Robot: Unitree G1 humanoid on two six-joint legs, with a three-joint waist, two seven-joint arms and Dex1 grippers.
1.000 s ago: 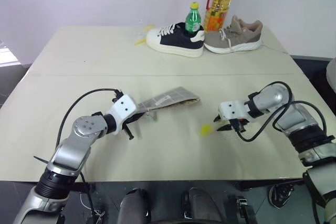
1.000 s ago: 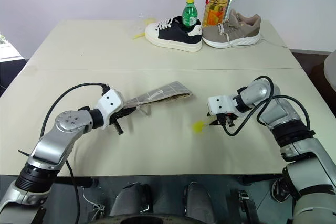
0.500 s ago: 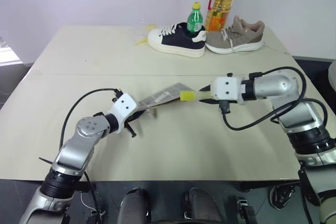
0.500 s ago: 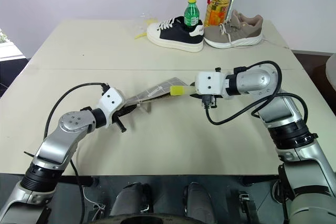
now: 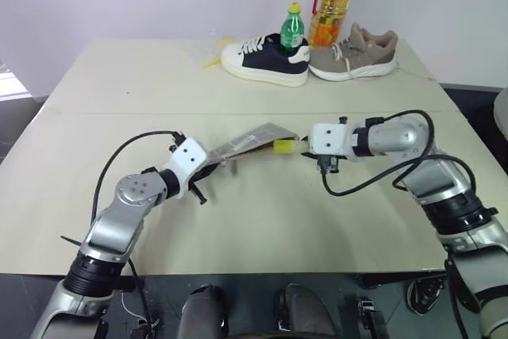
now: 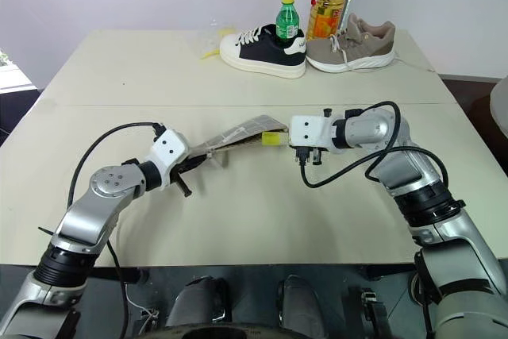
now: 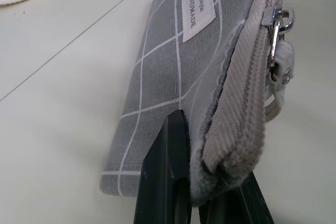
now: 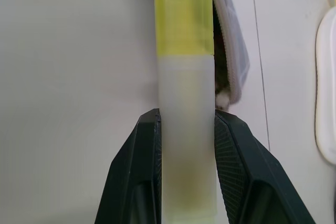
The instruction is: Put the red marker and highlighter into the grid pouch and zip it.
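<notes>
Two pincers work at the grid pouch (image 5: 250,142), which sits near the middle of the desk (image 5: 119,85) with one end raised off the surface. The left pincer (image 5: 202,184) is clamped tight on the pouch's near end, its black fingers (image 7: 168,171) pinching the grey fabric just below the zipper tape; the metal zip pull (image 7: 277,22) hangs beside that end, and the white label (image 7: 198,3) lies further along the pouch's face. The right pincer (image 5: 303,148) stands at the pouch's far end, its jaws narrowed around the highlighter (image 5: 284,146), gripping the paler translucent part of the barrel while the solid yellow end (image 8: 184,14) points at the pouch's open mouth (image 8: 231,51) and sits just beside its edge. Whether the tip has entered the opening cannot be told.

Beyond the pouch, at the desk's far edge, stand a black-and-white sneaker (image 5: 263,59), a beige sneaker (image 5: 353,55), a green bottle (image 5: 292,29) and a tall bottle of amber liquid (image 5: 332,1). A small yellow scrap (image 5: 211,61) lies on the desk just beside the black-and-white sneaker.
</notes>
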